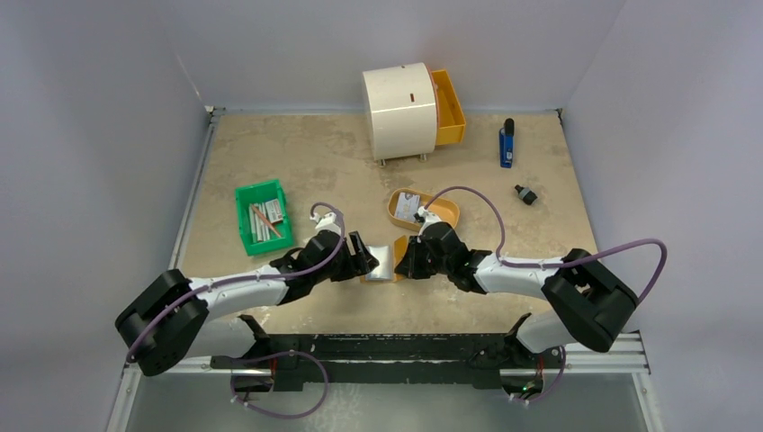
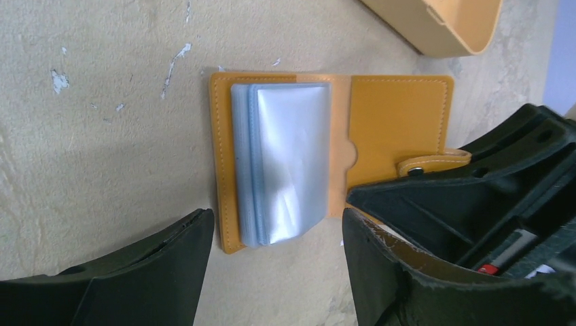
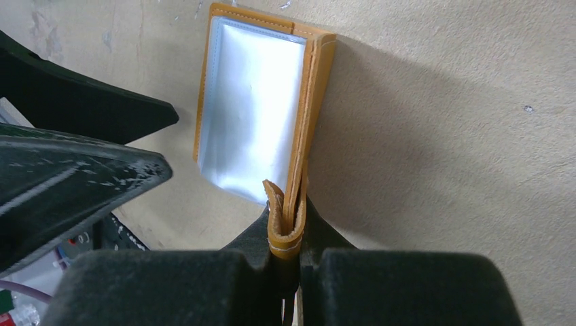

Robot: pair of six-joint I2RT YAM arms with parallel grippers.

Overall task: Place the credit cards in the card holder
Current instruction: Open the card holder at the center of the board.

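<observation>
The tan card holder (image 1: 382, 262) lies open on the table between both grippers, its clear plastic sleeves (image 2: 285, 163) facing up. My right gripper (image 1: 407, 261) is shut on the holder's right cover and strap (image 3: 285, 224), holding that cover raised on edge (image 3: 316, 102). My left gripper (image 1: 364, 256) is open and empty, its fingers (image 2: 170, 265) straddling the near edge of the sleeves without touching them. The credit cards (image 1: 407, 210), pale with small print, lie in a tan oval tray (image 1: 439, 212) just behind the holder.
A green bin (image 1: 247, 229) with grey bars stands at the left. A white round drawer unit (image 1: 400, 110) with an open orange drawer (image 1: 448, 106) stands at the back. A blue object (image 1: 507, 144) and a small black object (image 1: 525, 193) lie at the right.
</observation>
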